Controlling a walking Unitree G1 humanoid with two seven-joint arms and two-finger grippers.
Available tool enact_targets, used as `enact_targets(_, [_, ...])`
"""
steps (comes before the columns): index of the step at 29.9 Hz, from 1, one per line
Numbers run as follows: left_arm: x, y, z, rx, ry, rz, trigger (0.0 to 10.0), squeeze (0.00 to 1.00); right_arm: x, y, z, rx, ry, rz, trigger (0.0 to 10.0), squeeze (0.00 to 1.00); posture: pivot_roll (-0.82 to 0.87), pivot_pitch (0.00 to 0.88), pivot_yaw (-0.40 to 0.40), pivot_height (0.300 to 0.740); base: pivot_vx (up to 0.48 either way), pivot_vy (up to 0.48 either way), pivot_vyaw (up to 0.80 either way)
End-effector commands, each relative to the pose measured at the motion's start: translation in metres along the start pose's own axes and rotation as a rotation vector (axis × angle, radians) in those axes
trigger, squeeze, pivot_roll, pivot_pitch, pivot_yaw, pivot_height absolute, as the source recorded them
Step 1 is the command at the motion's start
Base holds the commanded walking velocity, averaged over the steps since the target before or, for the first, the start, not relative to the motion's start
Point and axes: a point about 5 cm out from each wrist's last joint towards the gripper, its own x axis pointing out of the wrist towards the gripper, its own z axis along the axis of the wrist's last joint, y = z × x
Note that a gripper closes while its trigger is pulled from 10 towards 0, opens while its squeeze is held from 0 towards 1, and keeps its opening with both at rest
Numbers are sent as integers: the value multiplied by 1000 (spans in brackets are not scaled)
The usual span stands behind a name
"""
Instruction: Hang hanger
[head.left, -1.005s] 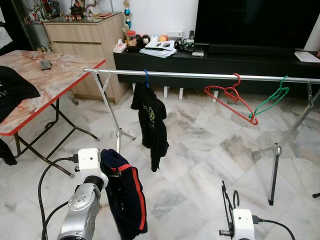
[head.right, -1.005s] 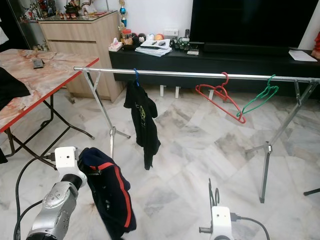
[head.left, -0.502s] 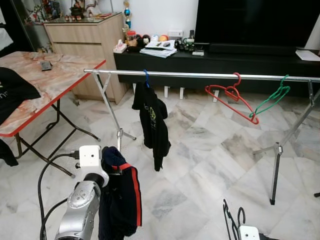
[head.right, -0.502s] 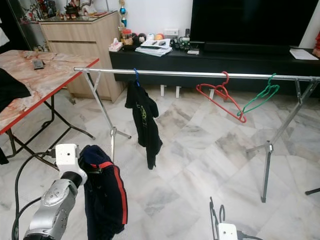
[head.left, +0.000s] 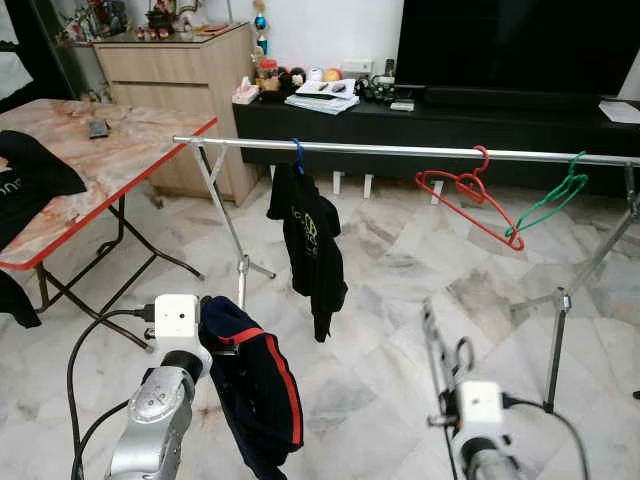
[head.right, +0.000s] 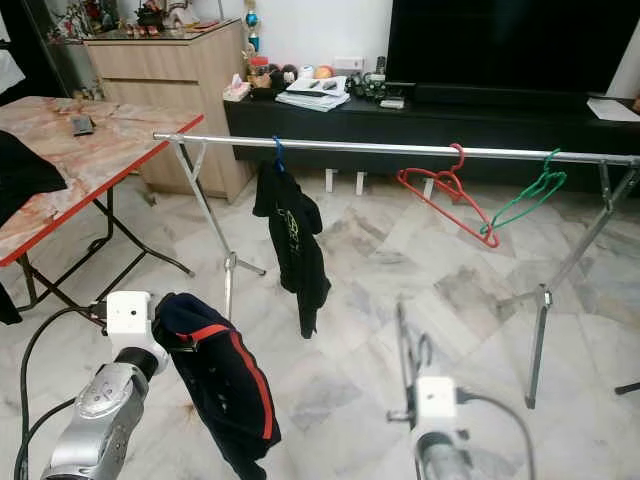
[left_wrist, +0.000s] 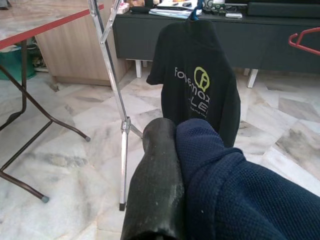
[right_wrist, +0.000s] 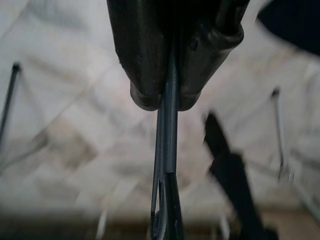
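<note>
**right arm up with hanger, rail not yet reached**

moved since the earlier pictures: the right gripper (head.left: 432, 335) has risen a little from the bottom edge of the head views, carrying a thin grey wire hanger (head.left: 436, 352) upright. the dark navy garment with a red stripe (head.left: 256, 392) has swung a little on the left gripper (left_wrist: 161, 165).

- right gripper: fingers pressed together on the wire hanger, seen up close in the wrist view (right_wrist: 167, 165). the hanger sits low and well short of the long silver clothes rail (head.left: 400, 150).
- left gripper: one black finger (left_wrist: 152, 200) shows beside the navy garment draped over it; whether it pinches the cloth i cannot tell.
- on the rail: a black t-shirt on a blue hanger (head.left: 312, 240), a bare red plastic hanger (head.left: 465, 195), a bare green hanger (head.left: 548, 197).

risks, as judged:
- the wire is thin, so it could twist or slip in the grip as the arm lifts.
- the hook could miss the rail or snag the red hanger if aimed too near it.
- the swinging navy garment could slide off the left gripper.

writing: whitish print on the black t-shirt (left_wrist: 194, 90), roughly "fonemax"; the smaller lines are not readable.
</note>
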Motion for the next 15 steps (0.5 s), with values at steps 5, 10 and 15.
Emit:
enact_targets(5, [2, 1, 8, 24, -29, -1, 10000, 0, -14, -6, 1, -9, -109, 2, 10000, 0, 2, 0, 52, 740, 0, 0, 0])
enact_targets(10, [2, 3, 8, 24, -32, 5, 10000, 0, -23, -9, -6, -21, -102, -5, 10000, 0, -4, 0, 56, 740, 0, 0, 0])
enact_targets(15, [3, 2, 7, 26, -30, 9, 10000, 0, -24, -4, -15, -18, -51, 11, 10000, 0, -17, 0, 56, 740, 0, 0, 0])
